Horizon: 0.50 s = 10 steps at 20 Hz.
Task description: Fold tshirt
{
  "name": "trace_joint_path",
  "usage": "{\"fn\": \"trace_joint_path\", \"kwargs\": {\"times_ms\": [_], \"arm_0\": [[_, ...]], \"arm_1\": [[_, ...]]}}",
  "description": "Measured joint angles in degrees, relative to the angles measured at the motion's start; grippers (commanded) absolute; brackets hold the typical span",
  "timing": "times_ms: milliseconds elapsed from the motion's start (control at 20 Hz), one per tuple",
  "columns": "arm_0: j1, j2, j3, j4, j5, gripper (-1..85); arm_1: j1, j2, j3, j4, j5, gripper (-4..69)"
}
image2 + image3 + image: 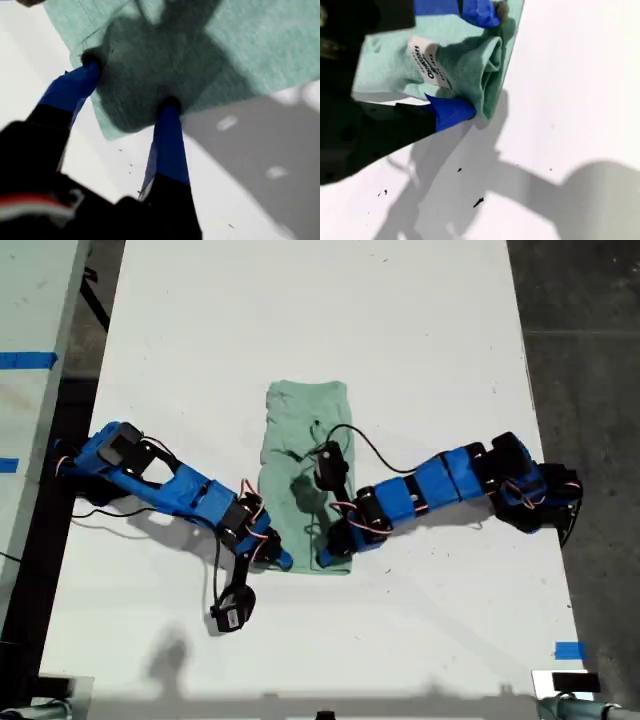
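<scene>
White table fills the scene, and the tshirt lies at its middle, folded into a narrow strip running from far to near. My second gripper, coming from the exterior view's right, pinches a bunched fold at the strip's near end. My first gripper is spread over the near corner on the exterior view's left; its fingertips perhaps touch the cloth.

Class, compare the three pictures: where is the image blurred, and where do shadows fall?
First wrist view: blurred, my first end effector casting a dark shadow on the tshirt. Second wrist view: sharper, the label print visible, grey shadows across the table. Exterior view: sharp, faint arm shadows.
</scene>
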Motion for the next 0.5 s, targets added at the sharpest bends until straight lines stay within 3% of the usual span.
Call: {"fn": "trace_joint_path", "kwargs": {"times_ms": [150, 250, 300, 500], "arm_0": [[-0.2, -0.7, -0.1, -1.3, 0.2, 20.9], [-0.2, -0.7, -0.1, -1.8, 0.5, 0.0], [-0.2, -0.8, -0.1, -2.6, 1.2, 0.0], [-0.2, -0.4, -0.1, -4.1, 1.8, 0.0]], "arm_1": [[0.4, -2.4, -2.2, -1.0, 0.3, 11.8], [0.2, -2.6, -2.7, -1.4, 0.4, 2.6], [0.1, -2.7, -2.7, -2.7, 0.4, -0.8], [-1.1, -2.4, -2.8, -3.1, 0.4, -1.0]]}}
